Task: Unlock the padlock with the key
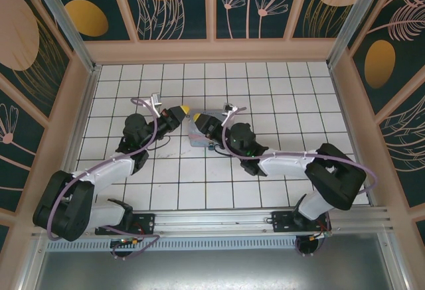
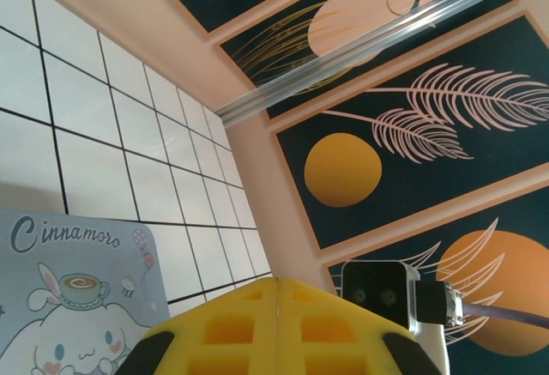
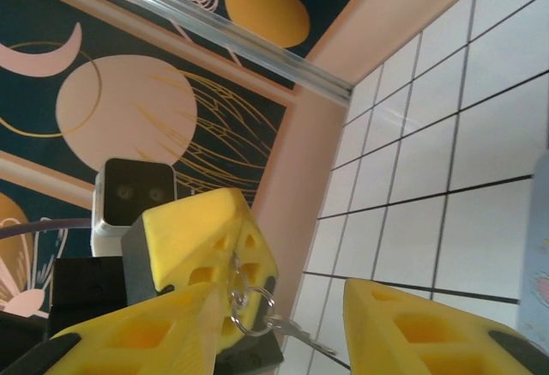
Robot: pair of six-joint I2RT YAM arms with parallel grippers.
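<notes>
Step looks like lining up on the key, with the lock not yet opened. The left gripper [image 3: 230, 259] is clenched, and a silver ring [image 3: 249, 311] dangles at its tip. The key [image 3: 298, 334] hangs off that ring. The right gripper [image 3: 283, 293] is released, with its fingers either side of the ring and key. Can't make out the padlock. Next move probably calls for a careful pinch on the thin key. The tin [image 2: 69, 306] on the worktop reads "Cinnamoro", cut off at its edge.

Arms [image 1: 285, 164]: black joints, white links; lilac cables [image 1: 48, 218]; yellow, hollow-celled end effector fingers [image 2: 232, 332].
</notes>
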